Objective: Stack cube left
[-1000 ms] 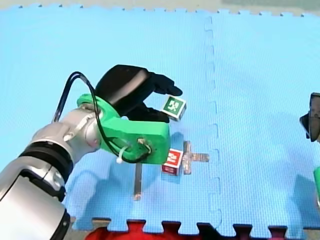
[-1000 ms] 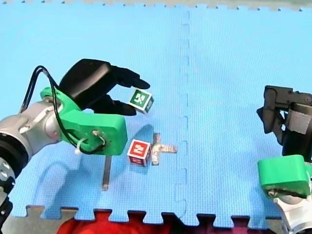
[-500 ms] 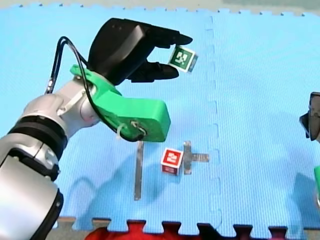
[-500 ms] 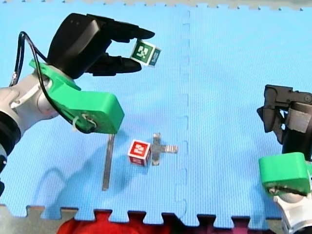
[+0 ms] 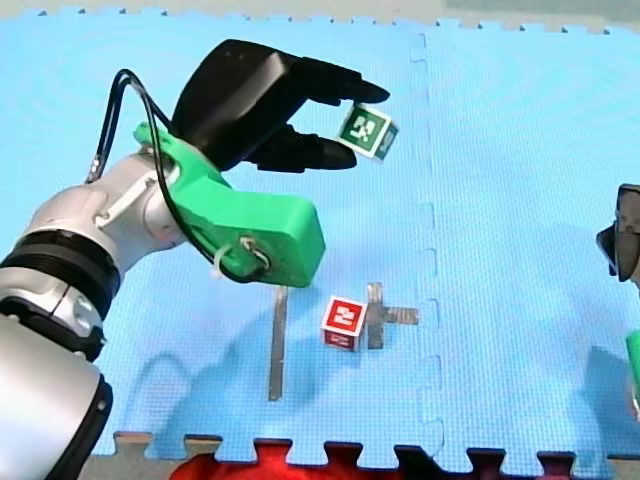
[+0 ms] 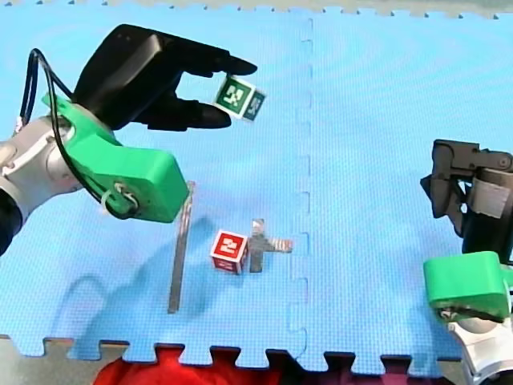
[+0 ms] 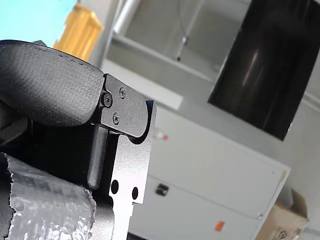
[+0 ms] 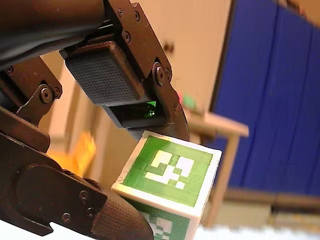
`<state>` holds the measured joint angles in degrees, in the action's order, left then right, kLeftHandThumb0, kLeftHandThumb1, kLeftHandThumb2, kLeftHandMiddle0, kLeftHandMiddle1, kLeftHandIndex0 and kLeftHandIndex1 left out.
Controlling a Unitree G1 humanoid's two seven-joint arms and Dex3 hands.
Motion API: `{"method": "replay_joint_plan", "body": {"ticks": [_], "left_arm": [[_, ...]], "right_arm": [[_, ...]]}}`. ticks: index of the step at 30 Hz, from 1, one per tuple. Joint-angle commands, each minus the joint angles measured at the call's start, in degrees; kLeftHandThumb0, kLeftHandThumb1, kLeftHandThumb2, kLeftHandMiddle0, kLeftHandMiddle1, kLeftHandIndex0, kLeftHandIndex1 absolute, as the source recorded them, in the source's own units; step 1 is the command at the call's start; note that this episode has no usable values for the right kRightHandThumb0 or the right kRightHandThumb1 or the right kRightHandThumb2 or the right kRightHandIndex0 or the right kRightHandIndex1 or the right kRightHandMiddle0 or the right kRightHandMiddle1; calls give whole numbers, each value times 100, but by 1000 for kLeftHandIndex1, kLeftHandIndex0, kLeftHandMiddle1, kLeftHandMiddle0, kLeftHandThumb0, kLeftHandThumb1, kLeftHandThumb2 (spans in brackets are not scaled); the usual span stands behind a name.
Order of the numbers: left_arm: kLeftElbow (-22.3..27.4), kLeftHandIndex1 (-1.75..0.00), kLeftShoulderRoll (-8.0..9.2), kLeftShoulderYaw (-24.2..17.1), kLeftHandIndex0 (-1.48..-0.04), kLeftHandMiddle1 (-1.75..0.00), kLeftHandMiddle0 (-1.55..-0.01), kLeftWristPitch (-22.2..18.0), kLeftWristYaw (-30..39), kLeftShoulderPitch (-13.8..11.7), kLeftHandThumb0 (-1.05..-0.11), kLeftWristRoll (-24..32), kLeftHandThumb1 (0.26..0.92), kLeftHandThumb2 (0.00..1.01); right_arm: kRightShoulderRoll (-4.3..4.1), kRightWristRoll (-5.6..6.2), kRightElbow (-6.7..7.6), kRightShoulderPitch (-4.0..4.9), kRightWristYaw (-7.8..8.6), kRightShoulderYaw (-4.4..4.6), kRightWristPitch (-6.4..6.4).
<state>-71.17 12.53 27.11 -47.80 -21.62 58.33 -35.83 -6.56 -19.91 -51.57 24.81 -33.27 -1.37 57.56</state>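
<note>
One tilted green cube (image 5: 368,133) hangs pinched in the left hand (image 5: 262,105); right hand (image 6: 465,192), grip unclear, near the mat (image 5: 500,150) edge.

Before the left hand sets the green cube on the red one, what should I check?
1. Grip: left hand fingers pinch the green cube: ok.
2. Base: red cube sits on the mat, top face bare: ok.
3. Alignment of green cube over red cube: cannot tell.
4. Right hand at the mat's right edge, away from both cubes: ok.
5. Tape cross beside red cube, touching or not: cannot tell.
</note>
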Motion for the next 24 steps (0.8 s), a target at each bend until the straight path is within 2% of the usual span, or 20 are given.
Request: {"method": "replay_joint_plan", "body": {"ticks": [1, 7, 13, 24], "left_arm": [[-119, -13, 263, -518, -1281, -1746, -916, 0, 2310, -67, -441, 957, 821, 0], [-60, -11, 263, -647, -1282, -1746, -917, 150, 2906, -170, -443, 1210, 816, 0], [-18, -9, 261, -737, -1281, -1746, -916, 615, 3765, -96, -451, 1394, 819, 2], [245, -3, 323, -908, -1274, -1746, -910, 755, 4499, -202, -458, 1676, 821, 1]], "right_arm": [[-46, 43, -4, -33, -26, -54, -30], [-48, 54, -9, -36, -12, -53, -29], [-44, 59, -10, -32, 7, -49, -35], [-46, 52, 2, -45, 6, -55, -26]]}}
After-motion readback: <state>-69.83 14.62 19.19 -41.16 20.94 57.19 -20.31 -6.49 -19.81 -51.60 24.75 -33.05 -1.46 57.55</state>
